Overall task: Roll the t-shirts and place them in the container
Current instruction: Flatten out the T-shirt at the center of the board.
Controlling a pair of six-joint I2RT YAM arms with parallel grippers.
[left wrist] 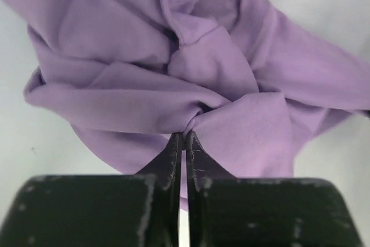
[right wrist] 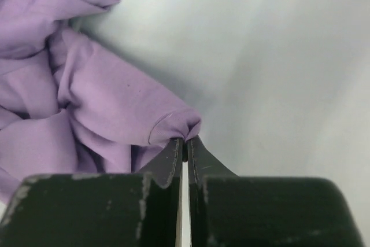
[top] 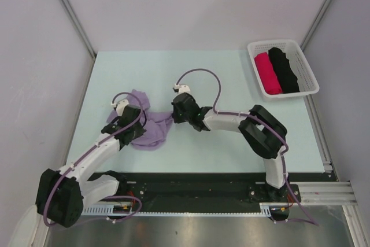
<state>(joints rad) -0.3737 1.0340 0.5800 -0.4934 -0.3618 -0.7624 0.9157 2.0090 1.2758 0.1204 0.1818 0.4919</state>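
Top external shows the t-shirt (top: 153, 128) crumpled on the worktop (top: 231, 73), well left of the basket (top: 273, 43). The left end effector (left wrist: 183, 137) and right end effector (right wrist: 185, 141) each pinch its cloth, fully closed. Rolling looks unstarted; flattening comes first.

A white basket (top: 306, 67) is sitting well off to the right of the right gripper (top: 172, 117) and beyond it, at the table's (top: 231, 73) back corner. A pink roll (top: 267, 73) and a black roll (top: 284, 69) are lying inside, side by side and touching, with the pink nearer the gripper.
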